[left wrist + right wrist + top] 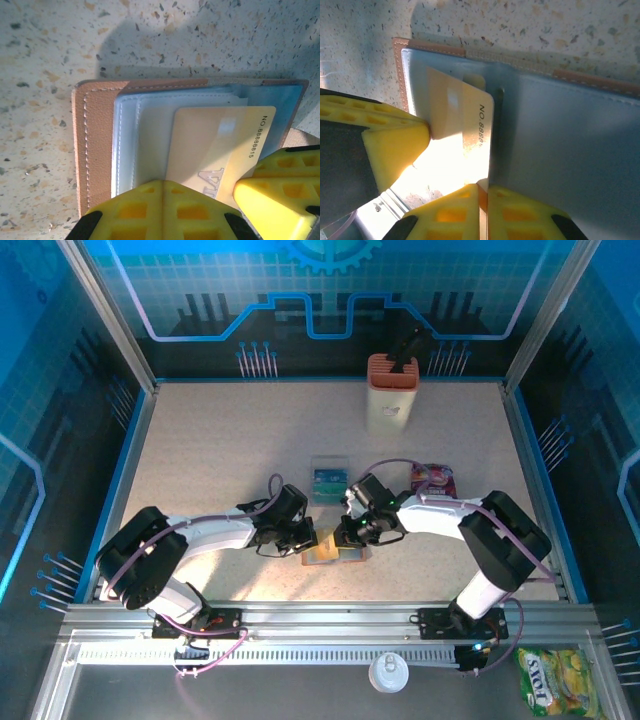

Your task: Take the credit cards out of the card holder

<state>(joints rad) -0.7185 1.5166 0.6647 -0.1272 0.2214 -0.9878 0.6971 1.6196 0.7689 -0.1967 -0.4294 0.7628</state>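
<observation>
My left gripper [162, 205] is pressed shut over the pocket end of the card holder [97, 150] between my arms, my right gripper [482, 202] nearly closed at the free end of the orange-tan card [220, 145], which should slide out toward it.

- The brown card holder [335, 553] [95, 145] [560, 150], grey-blue inside, is laid open centrally by the near edge of the table [220, 460].
- An orange-tan card [215, 145] [455, 110] is half drawn from a pocket.
- Teal cards [327, 486] are laid just beyond.
</observation>
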